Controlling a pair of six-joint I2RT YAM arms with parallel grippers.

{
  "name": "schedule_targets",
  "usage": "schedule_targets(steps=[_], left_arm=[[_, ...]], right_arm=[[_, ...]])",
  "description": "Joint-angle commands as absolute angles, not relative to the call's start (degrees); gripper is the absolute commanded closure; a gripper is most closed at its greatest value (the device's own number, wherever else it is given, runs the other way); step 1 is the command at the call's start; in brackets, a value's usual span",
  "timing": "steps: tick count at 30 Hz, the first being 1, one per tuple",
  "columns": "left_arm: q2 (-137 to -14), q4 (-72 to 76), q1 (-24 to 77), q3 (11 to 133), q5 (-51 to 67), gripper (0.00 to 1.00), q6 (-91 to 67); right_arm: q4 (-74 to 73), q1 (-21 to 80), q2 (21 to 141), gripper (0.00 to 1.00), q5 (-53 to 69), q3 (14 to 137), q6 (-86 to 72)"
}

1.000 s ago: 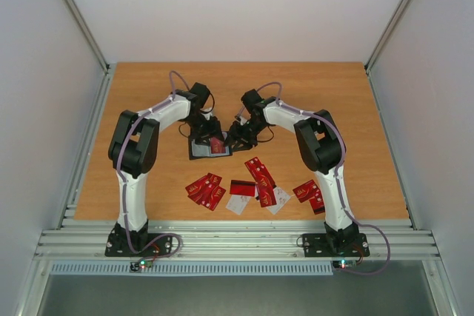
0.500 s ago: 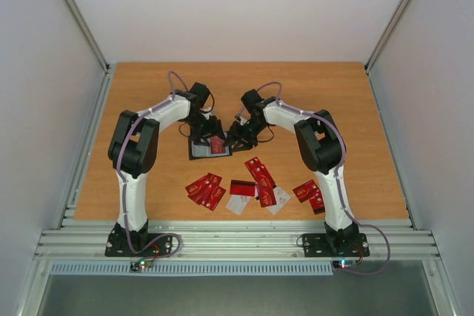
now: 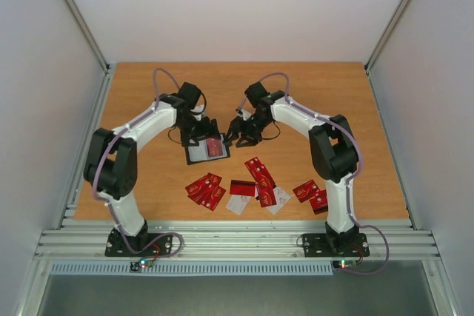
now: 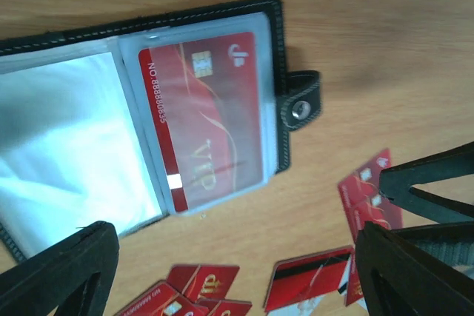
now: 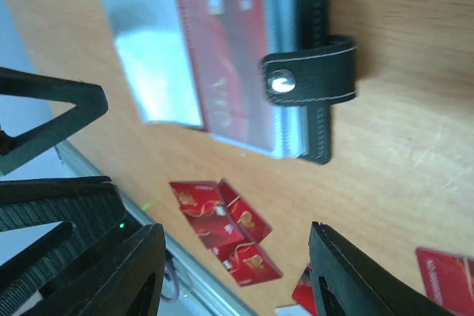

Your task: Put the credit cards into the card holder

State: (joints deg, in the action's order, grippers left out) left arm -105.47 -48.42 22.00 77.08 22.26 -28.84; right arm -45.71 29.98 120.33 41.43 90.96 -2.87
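Observation:
The black card holder (image 3: 194, 155) lies open on the table, with one red card (image 3: 215, 147) in its right clear pocket. The left wrist view shows that card (image 4: 204, 116) inside the pocket and the snap tab (image 4: 300, 101) beside it. My left gripper (image 3: 194, 129) is open and empty, just behind the holder. My right gripper (image 3: 238, 135) is open and empty, to the holder's right. The right wrist view shows the holder (image 5: 315, 57) and its card (image 5: 229, 57) above the open fingers (image 5: 355, 279). Several loose red cards (image 3: 206, 190) lie nearer the front.
More cards lie in a row in front: a red one with a black stripe (image 3: 242, 187) on a white card (image 3: 237, 206), a red pair (image 3: 261, 173), and a red pile (image 3: 309, 194) by the right arm. Walls enclose the table on three sides.
Both grippers have pulled back and away from the card holder. The left arm's elbow has swung out to the left. The red card stays in the holder's pocket.

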Motion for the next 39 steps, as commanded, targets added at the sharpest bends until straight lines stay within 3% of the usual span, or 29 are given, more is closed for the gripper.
schedule_targets(steps=[1,11,18,27,31,39], left_arm=[[-98.49,-50.4,22.24,76.26,19.94,0.12,-26.44],[-89.12,-50.39,22.19,69.95,16.61,0.33,-24.85],[-90.83,-48.35,21.4,68.12,15.78,0.59,-23.61],[-96.83,-44.52,19.67,67.51,17.09,0.86,-22.92],[-100.08,-45.4,19.69,69.62,17.35,0.93,-22.6],[-105.39,-44.55,19.69,72.84,19.28,0.95,-21.31]], right_arm=[[-50.06,30.39,116.35,0.46,43.87,94.11,1.74],[-43.37,30.43,113.83,0.46,49.82,90.75,-4.21],[-34.27,30.49,115.48,0.48,50.47,86.65,-12.27],[-34.17,30.8,121.45,0.49,50.03,89.96,-8.2],[-30.58,30.93,122.05,0.5,51.54,88.45,-10.19],[-31.72,31.25,124.31,0.5,52.06,88.89,-7.76]])
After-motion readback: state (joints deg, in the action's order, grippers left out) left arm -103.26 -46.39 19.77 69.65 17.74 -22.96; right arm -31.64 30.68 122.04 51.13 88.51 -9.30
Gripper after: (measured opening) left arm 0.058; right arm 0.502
